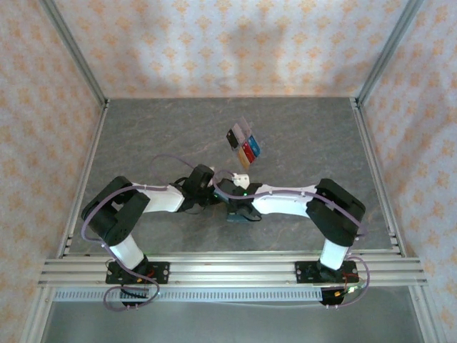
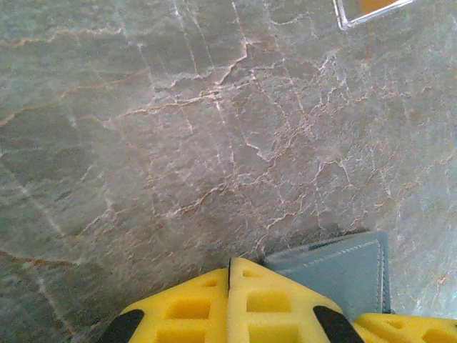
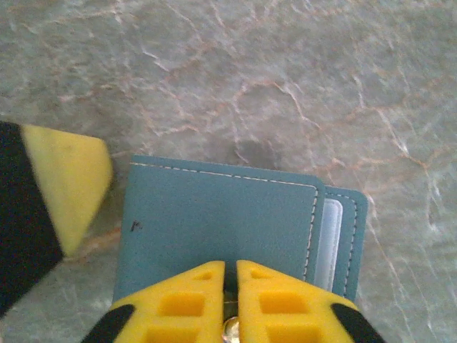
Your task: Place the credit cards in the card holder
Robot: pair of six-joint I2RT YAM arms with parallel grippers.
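The small, flat, teal stitched-leather card holder lies folded on the grey, veined, stone-look bench, near its middle and just ahead of where the 2 arms meet. The right claw sits over the holder's near edge with its yellow fingers drawn to a narrow slit. The top flap's edge runs into that slit, so I read it as pinching the flap, most likely to lift it and expose the pockets. At the holder's right side the flap sits slightly short of the layer below, and a pale inner pocket peeks out there.

The left claw is pressed fully together with nothing between its fingers. It stands just beside the holder's left edge (whether it touches the leather I cannot tell). From there it could brace the holder so that it neither slides nor rises whole when the flap goes up.

The thin, rectangular credit cards, among them black, red, blue and orange, sit in the clear plastic tray farther back on the bench, well apart from the holder. By my judgement the task is at its opening step, with 0 cards loaded.
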